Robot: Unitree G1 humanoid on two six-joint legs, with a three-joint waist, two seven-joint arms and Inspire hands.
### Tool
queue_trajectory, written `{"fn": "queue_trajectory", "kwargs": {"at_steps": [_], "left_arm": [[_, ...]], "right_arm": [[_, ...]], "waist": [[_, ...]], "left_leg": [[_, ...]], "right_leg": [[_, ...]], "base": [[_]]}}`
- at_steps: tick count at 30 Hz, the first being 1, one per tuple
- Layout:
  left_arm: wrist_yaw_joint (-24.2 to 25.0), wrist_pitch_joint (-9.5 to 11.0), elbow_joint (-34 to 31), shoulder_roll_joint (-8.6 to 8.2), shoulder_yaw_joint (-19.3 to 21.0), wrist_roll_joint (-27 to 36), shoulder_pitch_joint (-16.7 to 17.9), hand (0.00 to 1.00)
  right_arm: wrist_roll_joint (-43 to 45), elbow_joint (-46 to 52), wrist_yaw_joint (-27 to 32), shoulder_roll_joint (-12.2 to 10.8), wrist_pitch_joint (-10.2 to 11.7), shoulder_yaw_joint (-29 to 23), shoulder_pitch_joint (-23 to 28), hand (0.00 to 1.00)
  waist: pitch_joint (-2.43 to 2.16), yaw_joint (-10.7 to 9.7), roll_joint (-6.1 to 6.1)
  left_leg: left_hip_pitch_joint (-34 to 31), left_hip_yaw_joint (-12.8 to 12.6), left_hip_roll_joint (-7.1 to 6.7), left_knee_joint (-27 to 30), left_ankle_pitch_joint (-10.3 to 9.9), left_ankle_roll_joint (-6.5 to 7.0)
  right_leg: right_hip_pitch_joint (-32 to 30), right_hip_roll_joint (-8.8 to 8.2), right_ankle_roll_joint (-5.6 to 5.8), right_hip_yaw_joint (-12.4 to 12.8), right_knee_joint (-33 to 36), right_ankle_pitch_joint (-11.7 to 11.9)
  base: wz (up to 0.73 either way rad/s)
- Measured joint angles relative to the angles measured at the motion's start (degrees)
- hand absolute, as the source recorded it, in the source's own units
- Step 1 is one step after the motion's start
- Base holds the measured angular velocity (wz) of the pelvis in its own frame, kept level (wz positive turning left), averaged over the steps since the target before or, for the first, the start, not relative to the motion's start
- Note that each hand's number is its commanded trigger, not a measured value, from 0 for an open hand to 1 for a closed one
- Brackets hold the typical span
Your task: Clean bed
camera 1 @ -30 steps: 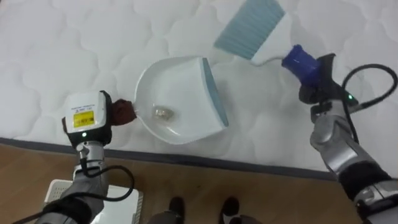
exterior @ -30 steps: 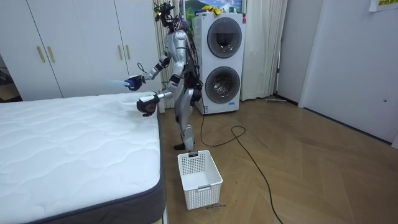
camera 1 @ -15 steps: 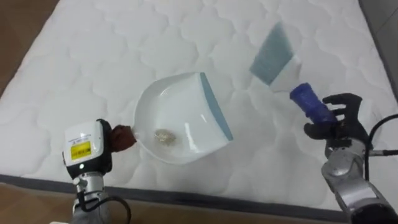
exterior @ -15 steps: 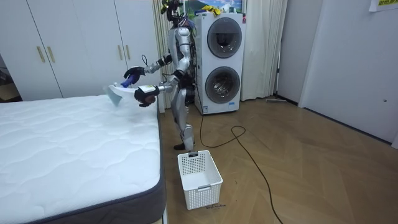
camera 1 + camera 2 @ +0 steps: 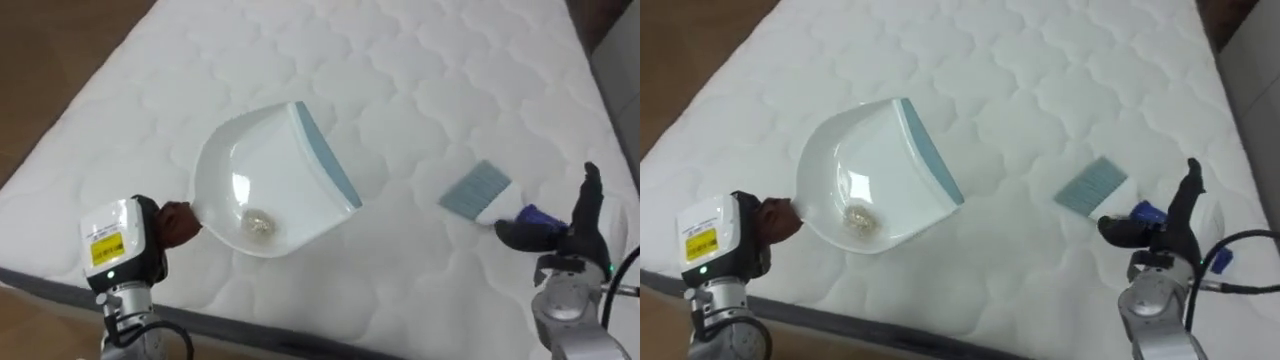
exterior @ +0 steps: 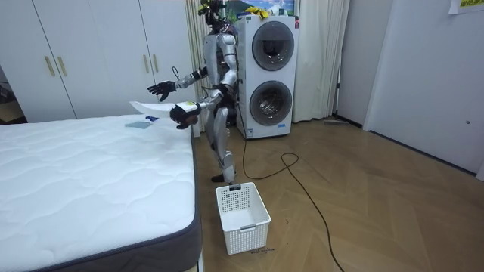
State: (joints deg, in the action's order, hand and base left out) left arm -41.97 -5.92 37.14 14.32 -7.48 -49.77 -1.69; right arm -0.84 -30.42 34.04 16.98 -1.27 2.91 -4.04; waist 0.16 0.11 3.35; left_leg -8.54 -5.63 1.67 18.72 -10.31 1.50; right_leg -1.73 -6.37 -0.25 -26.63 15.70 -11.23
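Now, brush (image 5: 478, 191): released, lying right on bed (image 5: 430, 80).
Right hand (image 5: 578, 232): fingers apart.
Left hand (image 5: 152, 245): clamped on dustpan (image 5: 265, 165); dumping likely next.

The white quilted mattress (image 5: 400, 60) has a dark grey band along its side. A small brush (image 5: 478, 192) with pale blue bristles and a dark blue handle lies flat on it, near its far edge in the room view. On the wooden floor (image 6: 363, 211) beside the bed stands a white slatted basket (image 6: 243, 217).
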Motion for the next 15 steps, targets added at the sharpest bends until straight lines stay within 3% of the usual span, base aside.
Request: {"fn": "queue_trajectory", "kwargs": {"at_steps": [5,9,12,15], "left_arm": [[1.24,0.21,-1.89,-0.23,0.64,0.13,0.27,1.00],[2.31,2.47,-5.01,-0.36,0.62,-0.08,1.42,1.00],[2.80,3.54,-8.29,-0.44,0.59,-1.09,3.21,1.00],[4.07,3.90,-10.67,-0.39,0.26,-1.03,3.28,1.00]], "right_arm": [[-1.41,3.98,-0.11,0.00,0.01,-0.27,0.75,0.00],[-1.46,6.34,-1.02,-0.08,0.00,-0.06,1.30,0.00],[-1.40,11.26,-1.22,-0.13,-0.01,0.13,3.44,0.00],[-1.43,13.64,-2.95,-0.65,0.14,0.19,4.36,0.00]], "waist": [[-0.02,0.41,-0.59],[-0.02,0.56,-1.29],[-0.11,0.53,-2.24],[0.06,-0.21,-2.87]], "left_leg": [[0.40,-0.74,-0.68,-0.18,-0.06,0.13],[0.97,-0.41,-1.68,-0.02,-0.65,1.10],[1.76,0.32,-2.55,0.21,-0.97,2.16],[2.47,8.97,-5.02,1.07,-1.23,2.90]], "right_leg": [[1.50,-1.40,0.78,-2.17,1.37,-1.02],[2.04,-3.24,2.12,-3.34,5.02,-1.85],[2.11,-4.22,2.36,0.12,9.72,-1.99],[2.27,-3.29,2.70,6.72,12.08,-2.40]], "base": [[0.26],[0.39],[0.73],[1.14]]}}
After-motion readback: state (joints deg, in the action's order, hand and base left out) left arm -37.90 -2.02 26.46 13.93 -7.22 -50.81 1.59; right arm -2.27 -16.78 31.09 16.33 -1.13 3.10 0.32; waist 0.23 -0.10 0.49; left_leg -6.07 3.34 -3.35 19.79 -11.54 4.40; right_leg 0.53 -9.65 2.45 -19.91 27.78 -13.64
